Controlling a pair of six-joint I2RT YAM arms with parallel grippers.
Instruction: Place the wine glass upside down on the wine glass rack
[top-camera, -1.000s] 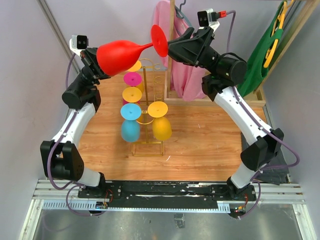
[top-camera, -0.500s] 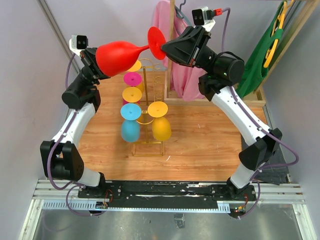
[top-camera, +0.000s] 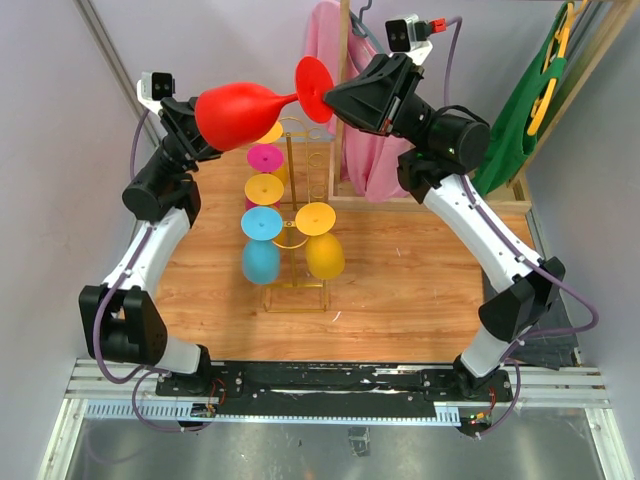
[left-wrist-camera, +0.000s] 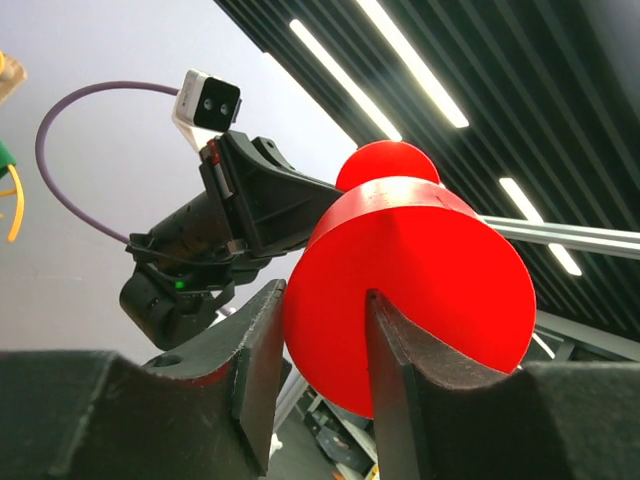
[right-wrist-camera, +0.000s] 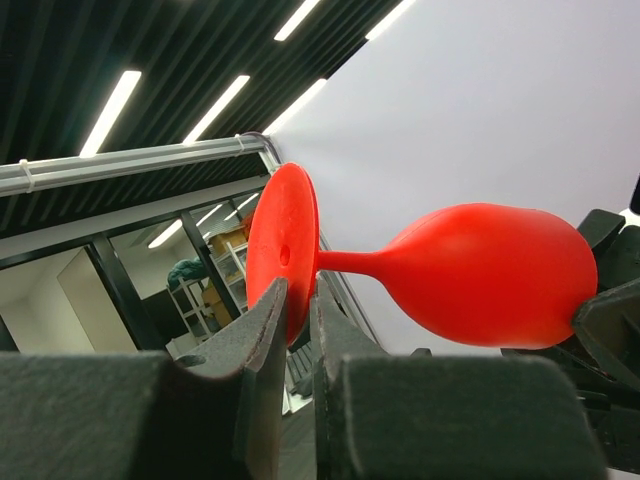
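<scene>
Top external view: the red plastic wine glass lies horizontal above the tall gold wire wine glass rack, between the left gripper and the right gripper.

Left wrist view: the fingers are letting go of the bowl.

Right wrist view: the fingers pinch the foot disc, and the stem points away rightward.

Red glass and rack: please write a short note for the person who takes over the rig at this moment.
Left fingers: letting go of the bowl of the glass.
Right fingers: shut on the rim of its foot.
Glass: held sideways in the air, high over the rack, foot toward the right arm.
Done: glass is lifted and the right arm holds it.
Left: probably the left side finishes letting go, the bowl is turned down, and the glass is hung on the rack by its foot and released.
</scene>
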